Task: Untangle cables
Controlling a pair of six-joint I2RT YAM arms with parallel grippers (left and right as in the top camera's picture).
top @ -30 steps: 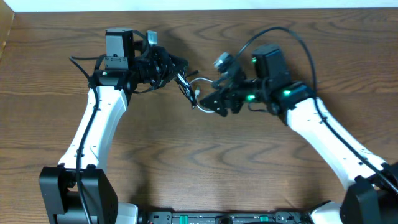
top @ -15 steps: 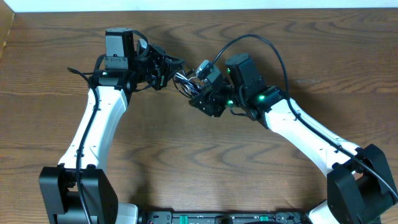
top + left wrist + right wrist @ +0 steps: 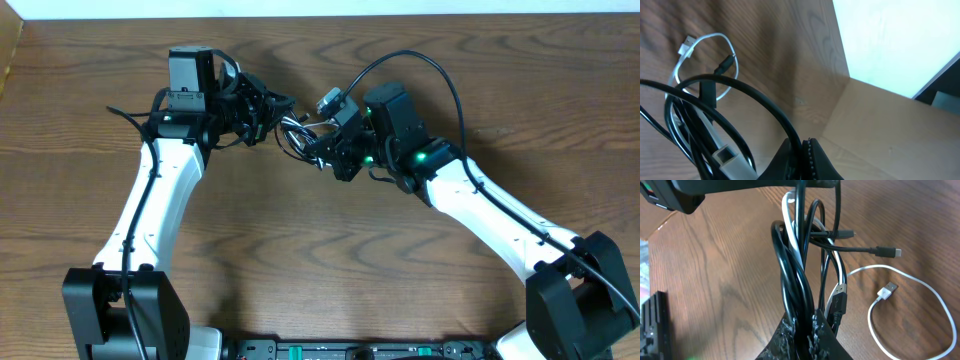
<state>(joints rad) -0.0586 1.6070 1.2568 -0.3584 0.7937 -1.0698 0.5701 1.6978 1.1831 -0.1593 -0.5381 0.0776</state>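
Observation:
The cables (image 3: 298,131) hang as one tangled bundle between my two grippers at the back middle of the table. My left gripper (image 3: 274,112) is shut on a black cable (image 3: 765,105) that arches up out of its jaws (image 3: 804,143). A white plug (image 3: 722,155) and a white cable loop (image 3: 705,40) hang beyond it. My right gripper (image 3: 323,151) is shut on several black strands (image 3: 792,280) that run straight up from its jaws (image 3: 804,318). A white cable (image 3: 935,295) loops loose in the air to the right, ending in a silver plug (image 3: 887,291). A black plug (image 3: 887,251) sticks out sideways.
A cardboard box (image 3: 8,50) stands at the table's far left edge, and its wall (image 3: 880,115) shows close in the left wrist view. The right arm's own thick black wire (image 3: 420,62) arches above that arm. Bare wood lies in front of both arms.
My right gripper swung left into the tangle and shut on the black strands. The left gripper stayed shut on its cable and hardly moved.

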